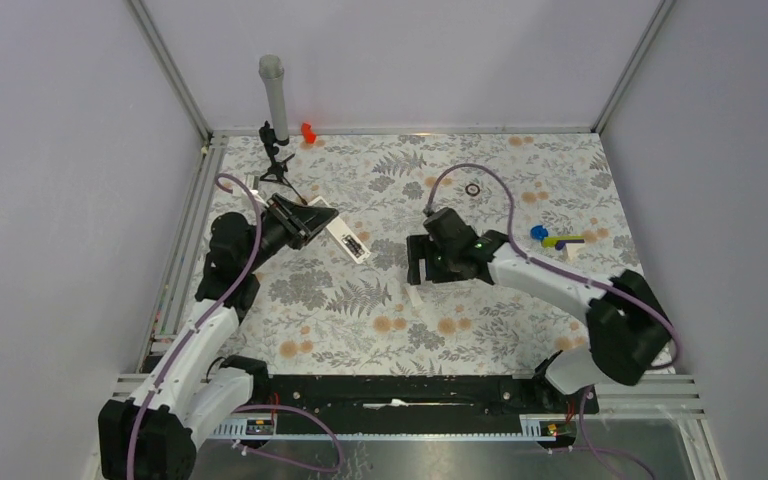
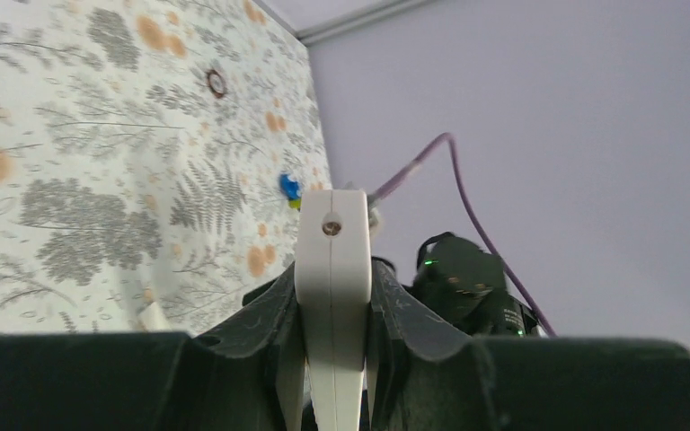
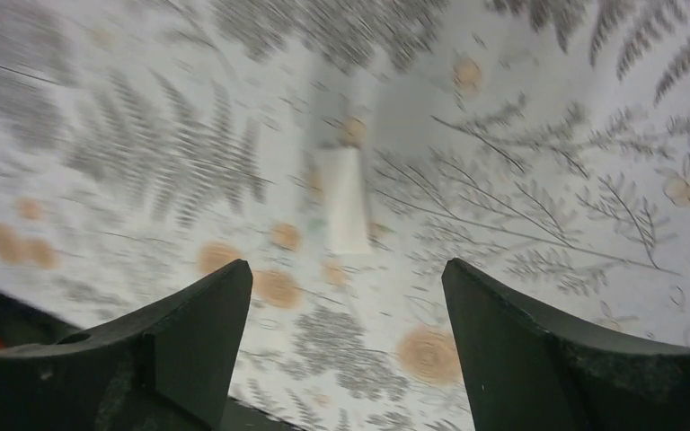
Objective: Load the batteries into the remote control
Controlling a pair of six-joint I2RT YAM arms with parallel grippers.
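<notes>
Table (image 1: 360, 335) with a cloth full of grey ferns and orange dots. At the far left corner: a grey tube (image 1: 273, 95) standing up, a little black stand (image 1: 276, 165) at its foot. Just beside, on the far edge: a small red thing (image 1: 308, 132). Near the far edge, right of the middle: a small dark ring (image 1: 473, 189). Close to the right edge: a blue-and-yellow toy piece (image 1: 552, 238). About the middle: a short white strip (image 1: 415, 297), flat on the cloth.
</notes>
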